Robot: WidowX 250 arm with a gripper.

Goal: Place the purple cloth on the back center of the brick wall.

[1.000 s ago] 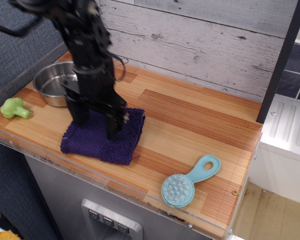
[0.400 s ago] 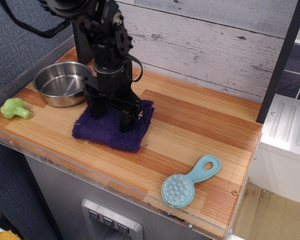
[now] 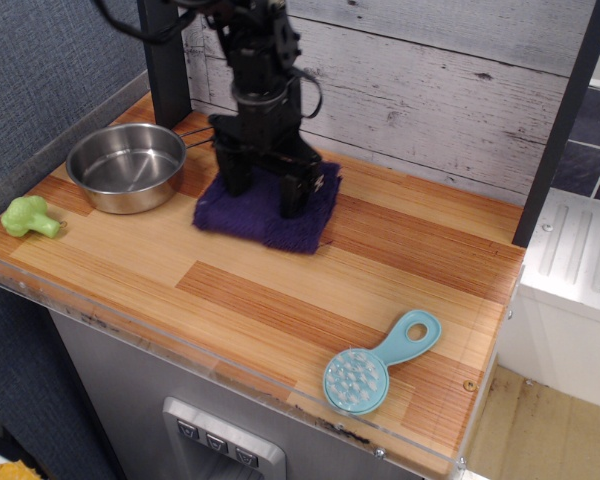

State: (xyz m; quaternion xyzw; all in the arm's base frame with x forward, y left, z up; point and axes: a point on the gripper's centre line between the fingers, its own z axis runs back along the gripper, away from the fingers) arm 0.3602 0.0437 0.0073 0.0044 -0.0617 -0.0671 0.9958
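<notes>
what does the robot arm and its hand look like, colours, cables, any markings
The arm is all black, built from blocky jointed segments, with thin black cables looping beside it. The hand is black too, ending in two straight, flat, bar-like fingers. A small pale spot sits near one finger; no readable markings show.

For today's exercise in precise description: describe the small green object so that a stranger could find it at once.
Start at the wooden worktop and go to its front left corner. There, just in front of the round steel bowl, lies a small lime-green broccoli-shaped toy, the only green thing on the counter.
</notes>
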